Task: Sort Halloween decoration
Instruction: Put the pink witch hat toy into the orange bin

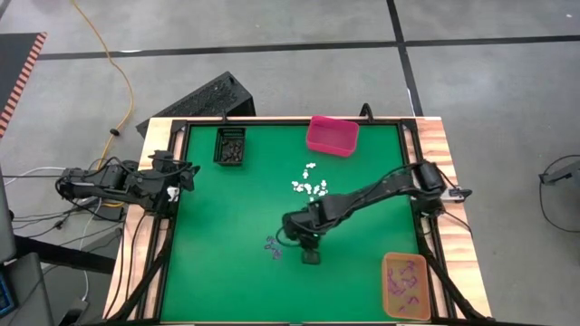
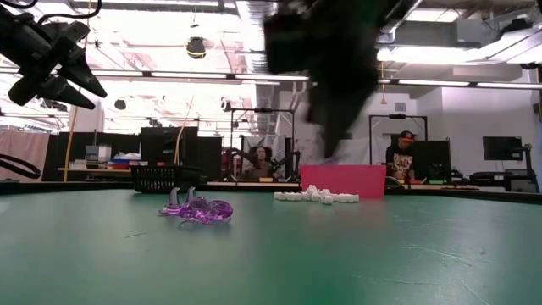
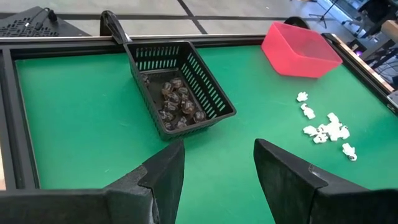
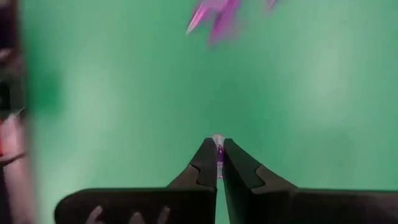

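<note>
Right wrist view, a purple trinket (image 4: pixel 218 155) is pinched between the right gripper (image 4: pixel 218 163) fingers above the green table (image 1: pixel 227 226), more purple trinkets (image 1: pixel 272 245) nearby, left gripper (image 3: pixel 217 163) spread at the table's left edge.

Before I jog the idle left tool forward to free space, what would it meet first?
Probably the black basket of dark trinkets, which lies ahead of the open left tool; depth is unclear.
</note>
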Motion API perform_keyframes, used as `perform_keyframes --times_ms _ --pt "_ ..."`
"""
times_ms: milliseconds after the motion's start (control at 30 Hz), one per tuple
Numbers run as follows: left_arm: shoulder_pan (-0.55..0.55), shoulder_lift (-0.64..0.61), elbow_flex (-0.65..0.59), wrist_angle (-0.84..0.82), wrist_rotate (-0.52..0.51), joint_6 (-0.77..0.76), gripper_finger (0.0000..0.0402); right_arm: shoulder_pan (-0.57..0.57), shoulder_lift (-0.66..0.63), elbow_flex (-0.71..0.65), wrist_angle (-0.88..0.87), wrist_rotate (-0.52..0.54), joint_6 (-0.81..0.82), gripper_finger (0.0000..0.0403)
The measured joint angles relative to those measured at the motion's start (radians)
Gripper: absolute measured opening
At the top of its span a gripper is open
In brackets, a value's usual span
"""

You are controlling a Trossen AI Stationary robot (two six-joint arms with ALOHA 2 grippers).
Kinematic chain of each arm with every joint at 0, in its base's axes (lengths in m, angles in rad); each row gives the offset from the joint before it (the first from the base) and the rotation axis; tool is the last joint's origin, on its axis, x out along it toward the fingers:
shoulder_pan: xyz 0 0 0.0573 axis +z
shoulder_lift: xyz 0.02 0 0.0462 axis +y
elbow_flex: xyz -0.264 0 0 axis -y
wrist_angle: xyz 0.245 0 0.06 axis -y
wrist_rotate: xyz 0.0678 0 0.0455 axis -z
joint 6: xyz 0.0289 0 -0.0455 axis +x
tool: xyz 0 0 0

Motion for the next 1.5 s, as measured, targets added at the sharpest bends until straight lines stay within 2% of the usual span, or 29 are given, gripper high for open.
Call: perform_keyframes --times_ms 200,433,700,867,1000,1300,1500 --pt "0.000 0.000 0.000 0.000 0.010 -0.010 0.0183 0.131 -0.113 0.000 -0.257 -0.114 0.212 0.0029" --pt "0.000 0.000 0.000 0.001 0.055 -0.022 0.0183 0.339 -0.237 0.000 -0.452 -0.122 0.546 0.0029" --pt "0.000 0.000 0.000 0.000 0.062 -0.039 0.0183 0.560 -0.346 0.000 -0.545 -0.021 0.980 0.0029" --pt "0.000 0.000 0.000 0.000 0.052 -0.037 0.0183 0.648 -0.376 -0.002 -0.635 0.039 1.167 0.0029" --pt "0.000 0.000 0.000 0.000 0.048 -0.039 0.0183 0.701 -0.423 -0.076 -0.590 0.041 1.280 0.0029" --pt "0.000 0.000 0.000 0.000 0.050 -0.040 0.0183 0.781 -0.602 -0.423 -0.277 0.063 1.576 0.0030" --pt "0.000 0.000 0.000 0.000 0.051 -0.041 0.0183 0.797 -0.624 -0.543 -0.219 0.118 1.624 0.0050"
